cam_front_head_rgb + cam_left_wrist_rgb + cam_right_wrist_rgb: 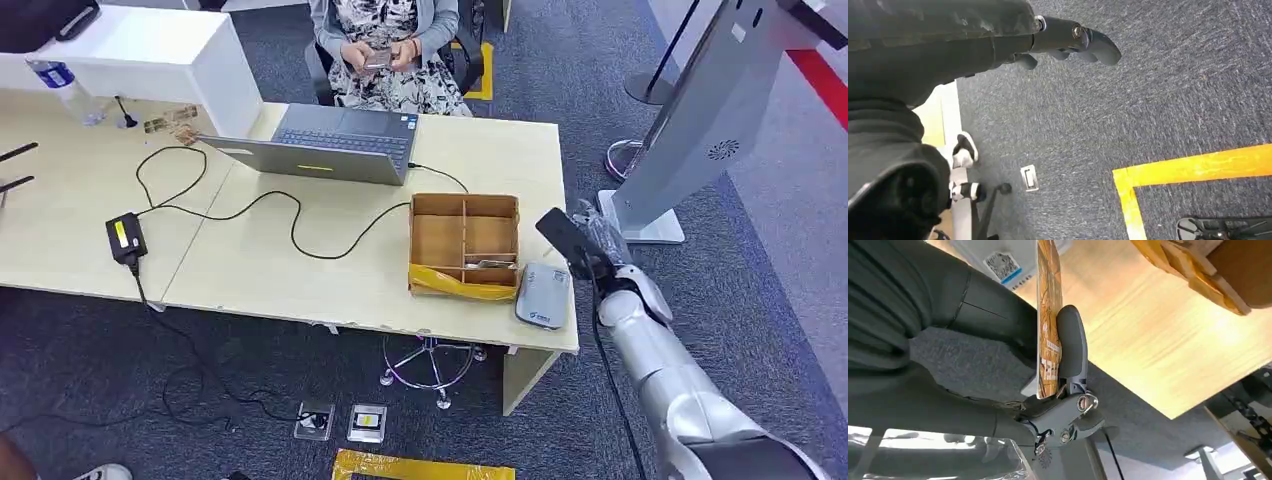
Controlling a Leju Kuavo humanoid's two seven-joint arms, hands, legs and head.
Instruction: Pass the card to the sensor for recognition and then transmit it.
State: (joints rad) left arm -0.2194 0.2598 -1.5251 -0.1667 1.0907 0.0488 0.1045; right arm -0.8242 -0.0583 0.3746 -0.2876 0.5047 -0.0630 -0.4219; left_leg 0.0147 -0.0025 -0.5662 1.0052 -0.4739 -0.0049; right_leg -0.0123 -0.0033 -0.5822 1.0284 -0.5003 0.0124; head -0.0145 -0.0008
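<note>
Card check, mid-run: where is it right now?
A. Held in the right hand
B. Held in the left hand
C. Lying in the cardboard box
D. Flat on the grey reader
A: the right wrist view shows the card pinched on edge by the right hand, above the desk near the grey reader.

An office reception area with a desk and a check-in kiosk.

A long pale wood desk (300, 260) stands on dark blue-grey carpet (760, 300), carrying an open laptop (325, 143), its power brick (126, 238) with a black cable (290, 215) looping across the top, a water bottle (62, 85) and a small divided cardboard box (464, 245). A person (385, 50) sits behind the desk on an office chair. A white counter block (140, 50) rises at one end, a tilted grey kiosk stand (690, 130) stands just off the other, and yellow tape (1193, 167) marks the floor.
</note>
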